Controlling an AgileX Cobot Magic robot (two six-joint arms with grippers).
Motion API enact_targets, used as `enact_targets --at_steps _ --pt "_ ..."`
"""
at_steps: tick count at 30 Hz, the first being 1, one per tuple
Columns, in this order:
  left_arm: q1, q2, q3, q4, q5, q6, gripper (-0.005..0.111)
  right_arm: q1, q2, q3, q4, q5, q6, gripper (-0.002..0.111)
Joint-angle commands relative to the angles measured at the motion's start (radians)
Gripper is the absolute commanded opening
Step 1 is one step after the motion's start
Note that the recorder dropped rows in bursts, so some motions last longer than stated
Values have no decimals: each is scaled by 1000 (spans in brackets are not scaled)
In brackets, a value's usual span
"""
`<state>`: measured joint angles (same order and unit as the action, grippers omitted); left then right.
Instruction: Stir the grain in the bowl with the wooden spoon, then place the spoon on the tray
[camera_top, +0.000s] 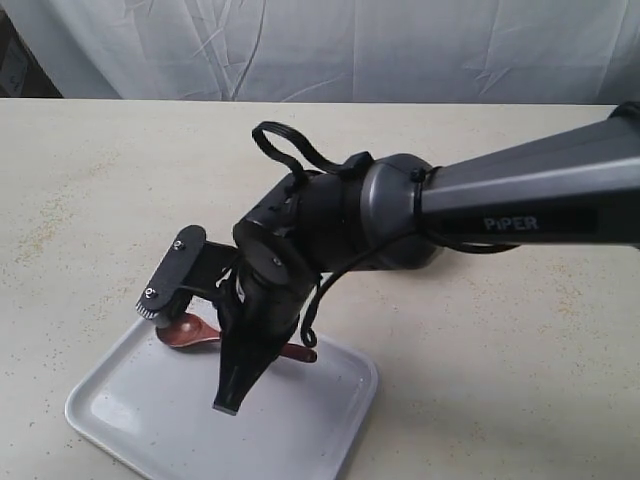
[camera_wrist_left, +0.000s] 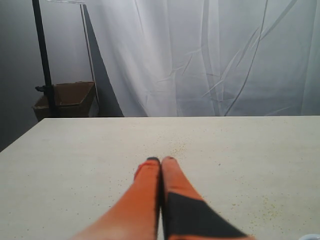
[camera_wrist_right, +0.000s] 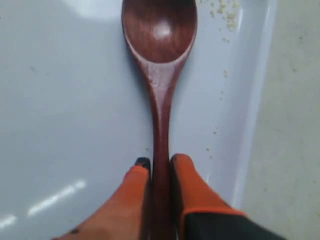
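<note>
- Tray (camera_top: 130, 425), white and low-rimmed, sat at the near left of the bench (camera_top: 500, 400).
- Over it, the right fingers (camera_wrist_right: 192, 185) were clenched on the slim handle of the wooden spoon (camera_wrist_right: 159, 40), one finger on each side.
- The spoon lay along the tray with its oval bowl facing up, pointing away from the fingers and close to the rim. Whether it touched the tray floor could not be told.
- Specks of grain (camera_wrist_right: 226, 11) dotted the tray just beside the spoon's bowl.
- The right arm (camera_top: 520, 200), dark and marked PIPER, extended from the right across the middle of the bench.
- The left fingers (camera_wrist_left: 147, 185) were pressed together with nothing between them, above the bench, with a few loose grains scattered ahead.
- Farthest off hung a white curtain (camera_wrist_left: 200, 60), with a brown cardboard box (camera_wrist_left: 67, 97) by a black pole (camera_wrist_left: 44, 60).
</note>
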<state>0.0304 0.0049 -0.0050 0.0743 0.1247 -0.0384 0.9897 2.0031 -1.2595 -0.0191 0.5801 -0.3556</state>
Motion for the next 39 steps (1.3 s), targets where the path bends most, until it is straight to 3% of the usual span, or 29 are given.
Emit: enact_targets --at_steps 1,4,7,9,10,11,12,15,17,19,20,25,27,34,39 --pt "-5 -5 5 -2 1 -4 0 1 14 -3 7 -4 0 0" --pt "-5 -5 5 -2 1 -4 0 1 37 -3 7 -13 61 11" --pt "-5 -5 5 -2 1 -3 0 1 49 -3 3 -11 83 36" --pt "-5 -5 5 -2 1 -3 0 1 48 -3 3 -8 83 61" --pt "-5 -5 5 -2 1 -3 0 1 36 -10 3 17 83 88" --pt "-5 -5 5 -2 1 -3 0 1 28 -18 9 42 83 101" --pt "-5 -5 5 -2 1 -3 0 1 0 -48 24 115 78 104" --pt "-5 -5 5 -2 1 -4 0 -1 -105 -126 19 247 54 103" --pt "-5 -5 5 -2 1 -4 0 -1 -231 -130 19 245 70 86" --pt "-5 -5 5 -2 1 -2 0 -1 -402 -48 19 173 134 19" --pt "-5 -5 5 -2 1 -2 0 -1 -483 23 14 99 184 2" --pt "-5 -5 5 -2 1 -4 0 -1 -913 580 6 -499 281 7" --pt "-5 -5 5 -2 1 -4 0 -1 -999 731 6 -615 281 7" --pt "-5 -5 5 -2 1 -3 0 -1 -1150 1040 34 -669 281 7" --pt "-5 -5 5 -2 1 -3 0 -1 -1164 1166 136 -898 281 7"
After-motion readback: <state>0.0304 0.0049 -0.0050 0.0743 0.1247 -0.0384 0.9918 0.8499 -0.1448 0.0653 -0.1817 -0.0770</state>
